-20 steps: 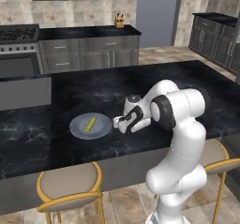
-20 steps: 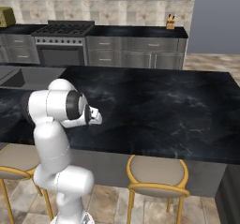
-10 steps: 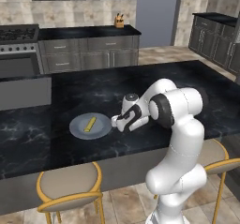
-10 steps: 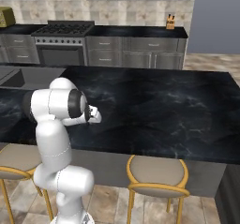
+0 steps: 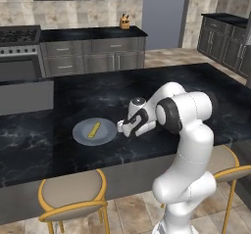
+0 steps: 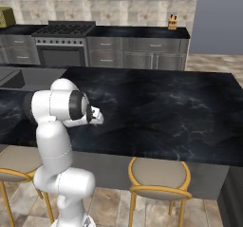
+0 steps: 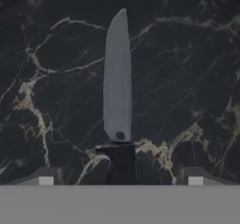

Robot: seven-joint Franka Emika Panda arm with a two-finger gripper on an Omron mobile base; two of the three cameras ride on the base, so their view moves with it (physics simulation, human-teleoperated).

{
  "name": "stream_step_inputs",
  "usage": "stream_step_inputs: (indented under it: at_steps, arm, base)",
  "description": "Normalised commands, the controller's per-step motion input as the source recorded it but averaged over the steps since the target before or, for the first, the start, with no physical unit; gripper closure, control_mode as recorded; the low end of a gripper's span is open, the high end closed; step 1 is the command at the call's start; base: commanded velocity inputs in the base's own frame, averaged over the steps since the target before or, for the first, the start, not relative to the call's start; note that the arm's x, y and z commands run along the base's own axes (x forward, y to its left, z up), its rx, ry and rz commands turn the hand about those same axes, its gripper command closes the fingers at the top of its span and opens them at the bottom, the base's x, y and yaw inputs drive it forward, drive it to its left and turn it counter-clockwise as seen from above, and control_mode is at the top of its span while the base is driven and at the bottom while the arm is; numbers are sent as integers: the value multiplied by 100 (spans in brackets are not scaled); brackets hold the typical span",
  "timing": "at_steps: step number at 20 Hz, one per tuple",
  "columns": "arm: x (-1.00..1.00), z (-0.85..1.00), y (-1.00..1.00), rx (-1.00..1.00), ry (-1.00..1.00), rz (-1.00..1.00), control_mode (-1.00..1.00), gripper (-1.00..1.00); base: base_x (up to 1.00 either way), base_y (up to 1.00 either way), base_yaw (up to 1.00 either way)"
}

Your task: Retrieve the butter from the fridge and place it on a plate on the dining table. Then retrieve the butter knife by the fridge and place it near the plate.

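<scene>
on dining table (image 5: 196,88) | plate (image 5: 81,133): butter (image 5: 94,129) | gripper (image 7: 120,181): spread over knife (image 7: 117,82)

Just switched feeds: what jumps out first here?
The knife lies flat on the black marble table, between the hand's wide-apart fingertips. Beside the hand, the plate carries the yellow butter. The white arm folds low over the table edge.
</scene>
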Motion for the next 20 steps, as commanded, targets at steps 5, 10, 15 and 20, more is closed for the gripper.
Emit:
stream_step_inputs:
  at_steps: [5,10,15,20]
  arm:
    - [-26,40,0,-4,2,-1,-100,-100]
    - [-65,100,-1,0,5,-2,-100,-100]
    - [-100,72,-40,0,10,0,-100,-100]
    - [-97,57,-31,0,9,0,-100,-100]
  base:
    - [0,0,0]
    - [0,0,0]
    - [0,0,0]
    - [0,0,0]
